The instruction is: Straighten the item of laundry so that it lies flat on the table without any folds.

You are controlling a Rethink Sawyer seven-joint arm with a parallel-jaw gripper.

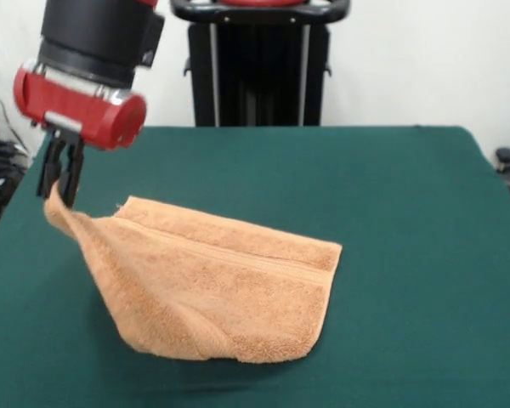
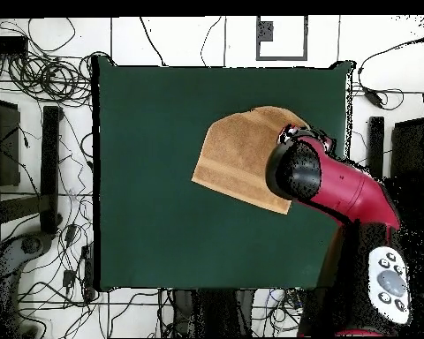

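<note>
The orange-tan towel (image 1: 221, 285) lies folded over on the green table (image 1: 408, 255), with one corner pulled up and to the left. My gripper (image 1: 58, 191) is shut on that raised corner and holds it above the table near the left edge. A woven band stripe runs along the towel's upper layer. In the overhead view the towel (image 2: 238, 154) sits at the table's (image 2: 154, 177) upper right. My arm (image 2: 339, 190) covers its right corner and hides the gripper. No white tag shows.
The robot's black pedestal (image 1: 259, 64) stands behind the table's far edge. Cables (image 2: 39, 79) and dark equipment lie on the floor around the table in the overhead view. Open green cloth lies to the right of the towel in the front view.
</note>
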